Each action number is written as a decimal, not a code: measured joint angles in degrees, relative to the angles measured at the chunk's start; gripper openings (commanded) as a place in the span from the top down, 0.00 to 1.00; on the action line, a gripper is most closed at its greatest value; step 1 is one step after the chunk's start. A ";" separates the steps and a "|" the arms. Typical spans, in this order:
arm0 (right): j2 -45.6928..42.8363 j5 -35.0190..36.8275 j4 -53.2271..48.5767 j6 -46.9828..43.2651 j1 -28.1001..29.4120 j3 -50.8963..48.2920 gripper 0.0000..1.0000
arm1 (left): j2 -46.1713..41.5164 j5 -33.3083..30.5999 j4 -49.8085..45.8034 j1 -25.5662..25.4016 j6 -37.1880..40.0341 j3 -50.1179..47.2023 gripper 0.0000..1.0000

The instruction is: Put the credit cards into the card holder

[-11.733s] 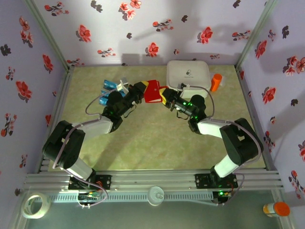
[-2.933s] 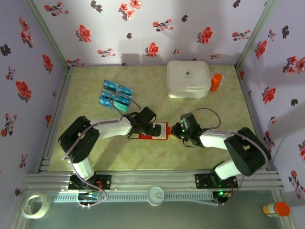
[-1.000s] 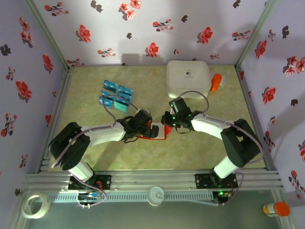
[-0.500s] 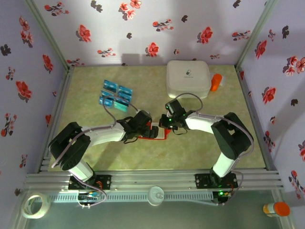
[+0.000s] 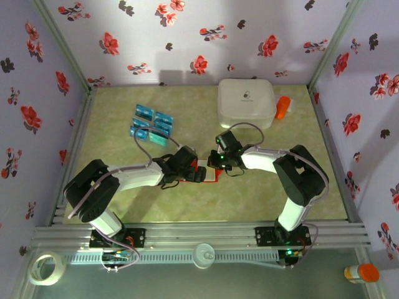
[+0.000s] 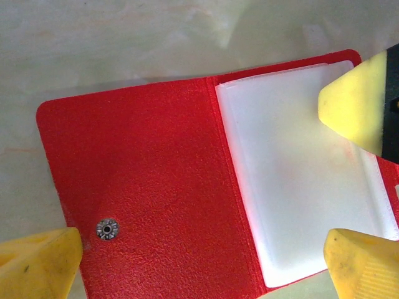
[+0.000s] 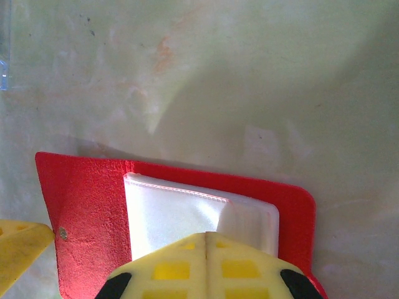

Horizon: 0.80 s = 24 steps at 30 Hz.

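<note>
Top external view: the wallet (image 6: 149, 180) now lies open mid-table (image 5: 268, 187), left gripper (image 6: 199, 260) spread over it, right gripper (image 7: 206, 242) clenched, newly pinning its pockets; cards (image 5: 151, 124) wait far-left, ready for loading.

both arms share one build: white shells on the long links, black rounded housings at the joints. the left arm (image 5: 121, 176) fills the lower left of the overhead view, the right arm (image 5: 299, 180) the lower right. a thin grey cable (image 5: 142, 142) loops off the left forearm, a second cable (image 5: 246, 126) off the right. small green lights (image 5: 221, 164) glow at the right wrist. the left gripper (image 6: 199, 261) has ridged yellow wedge pads; the right gripper (image 7: 206, 265) has yellow pads moulded in a square grid, backed with black.
</note>
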 measured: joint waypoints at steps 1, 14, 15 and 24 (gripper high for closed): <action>0.07 0.00 0.07 0.02 0.11 0.00 1.00 | 0.00 0.00 0.15 0.00 0.02 -0.11 0.00; 1.88 -0.85 5.22 2.89 1.97 0.00 1.00 | 0.04 0.02 1.95 0.00 0.00 -1.09 0.00; 1.88 -0.92 5.31 3.15 2.01 0.00 1.00 | 0.17 0.02 2.16 0.00 0.00 -1.18 0.00; 2.34 -1.73 6.54 5.20 2.01 0.00 1.00 | 0.94 -1.40 5.70 0.07 0.04 -3.45 0.14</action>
